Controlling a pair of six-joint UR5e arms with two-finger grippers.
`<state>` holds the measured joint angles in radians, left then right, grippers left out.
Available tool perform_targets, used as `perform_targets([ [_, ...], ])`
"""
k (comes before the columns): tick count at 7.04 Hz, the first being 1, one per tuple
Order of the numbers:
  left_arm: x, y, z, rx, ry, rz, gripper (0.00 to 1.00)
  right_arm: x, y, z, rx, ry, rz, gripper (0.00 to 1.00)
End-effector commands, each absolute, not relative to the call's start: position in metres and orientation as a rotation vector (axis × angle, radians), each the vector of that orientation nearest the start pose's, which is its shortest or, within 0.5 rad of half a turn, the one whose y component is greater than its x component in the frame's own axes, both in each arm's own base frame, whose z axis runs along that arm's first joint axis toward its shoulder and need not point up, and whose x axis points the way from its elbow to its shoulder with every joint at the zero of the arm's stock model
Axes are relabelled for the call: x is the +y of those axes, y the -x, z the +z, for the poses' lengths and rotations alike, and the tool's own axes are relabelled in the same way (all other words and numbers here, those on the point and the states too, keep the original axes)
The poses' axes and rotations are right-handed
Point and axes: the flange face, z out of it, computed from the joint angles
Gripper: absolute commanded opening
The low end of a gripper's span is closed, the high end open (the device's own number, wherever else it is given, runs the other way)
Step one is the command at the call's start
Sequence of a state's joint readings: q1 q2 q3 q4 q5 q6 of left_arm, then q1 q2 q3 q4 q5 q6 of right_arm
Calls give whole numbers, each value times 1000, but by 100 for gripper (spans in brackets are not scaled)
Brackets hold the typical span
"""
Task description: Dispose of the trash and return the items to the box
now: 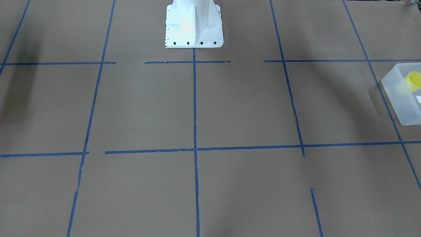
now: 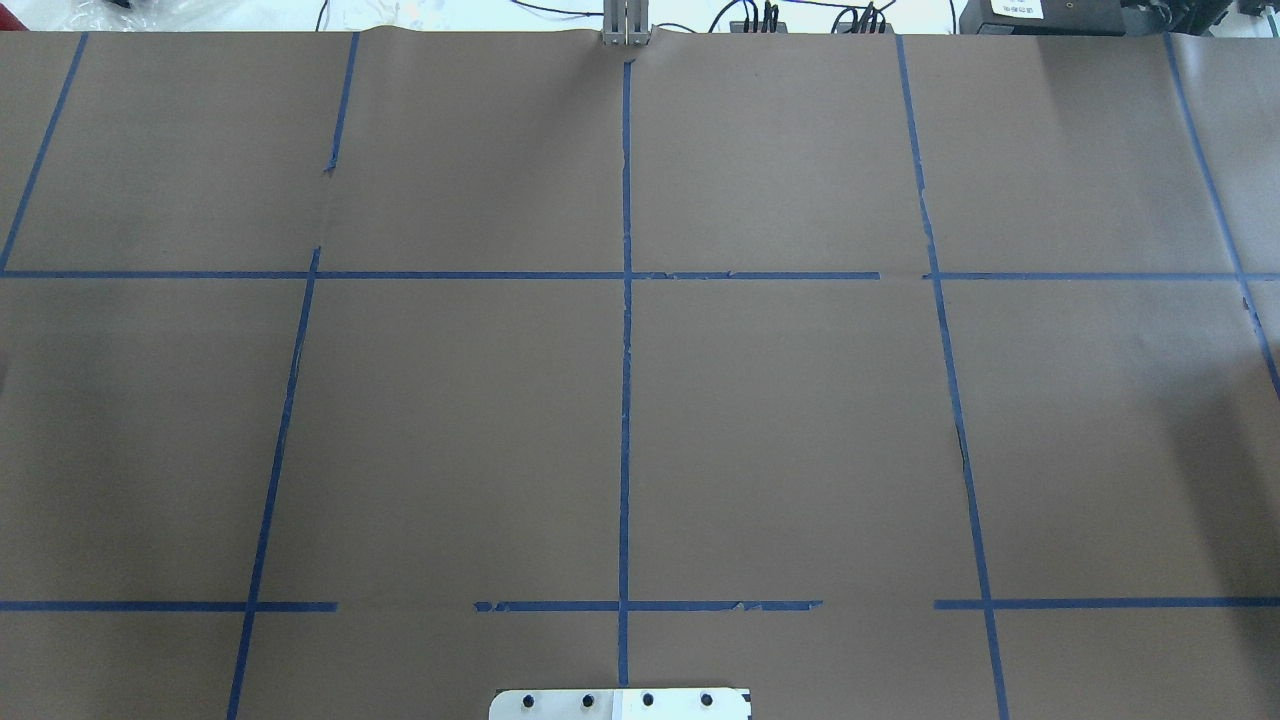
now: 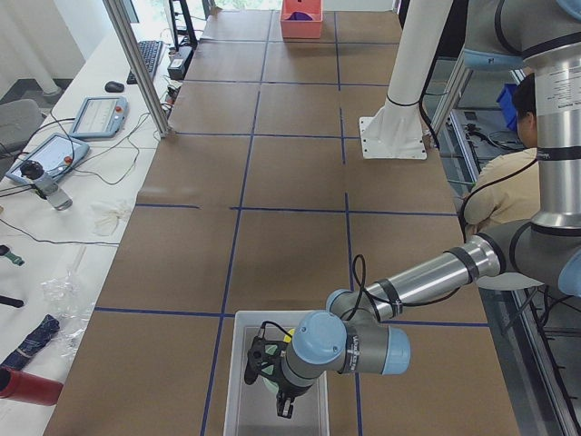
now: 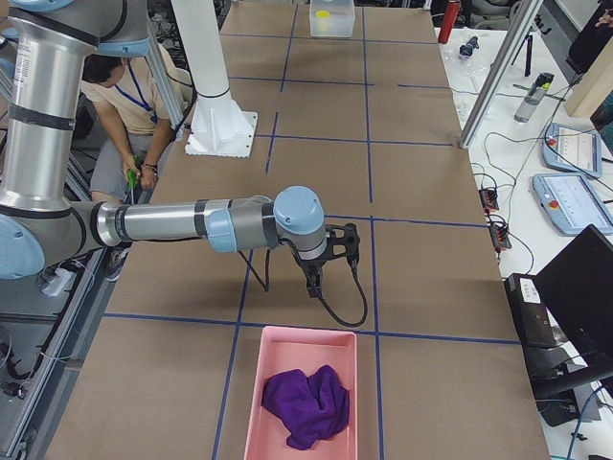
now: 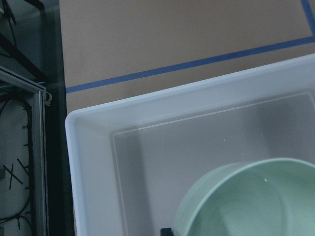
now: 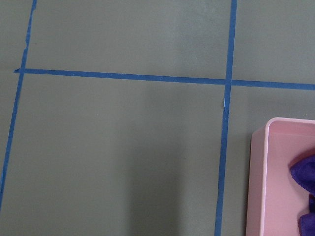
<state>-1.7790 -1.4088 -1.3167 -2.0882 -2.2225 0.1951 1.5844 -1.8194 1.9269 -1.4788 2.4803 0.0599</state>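
Observation:
The box [image 1: 399, 108] is a frosted white bin at the table's end on my left; it also shows in the left side view [image 3: 238, 381] and the left wrist view [image 5: 147, 98]. The yellow cup [image 1: 415, 80] lies inside it. A pale green cup is above the box, close under the left wrist camera. My left gripper [image 3: 277, 391] hangs over the box; I cannot tell whether it is open or shut. My right gripper [image 4: 335, 264] hovers above bare table short of a pink bin; it is open.
A pink bin [image 4: 251, 402] with a purple cloth [image 4: 306, 402] stands at the table's end on my right, also in the right wrist view [image 6: 258, 172]. The white robot base [image 1: 194, 23] stands at mid-table. An operator [image 3: 508, 182] sits behind it.

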Motion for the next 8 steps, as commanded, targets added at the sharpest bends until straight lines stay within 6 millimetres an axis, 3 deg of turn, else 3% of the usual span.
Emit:
perform_targets([
  [1, -399, 161, 842, 628, -167, -12, 0, -393, -60, 571, -913, -166, -23, 100],
  [5, -394, 150, 853, 719, -129, -63, 0, -392, -60, 572, -915, -163, -22, 100],
  [6, -393, 149, 854, 728, -127, -62, 35, -392, -60, 573, -915, -161, -21, 100],
  [7, -392, 145, 854, 757, -129, -57, 99, -392, -60, 573, -915, -161, -21, 100],
  [8, -392, 145, 854, 758, -129, -59, 100, -392, -60, 573, -915, -160, -21, 100],
])
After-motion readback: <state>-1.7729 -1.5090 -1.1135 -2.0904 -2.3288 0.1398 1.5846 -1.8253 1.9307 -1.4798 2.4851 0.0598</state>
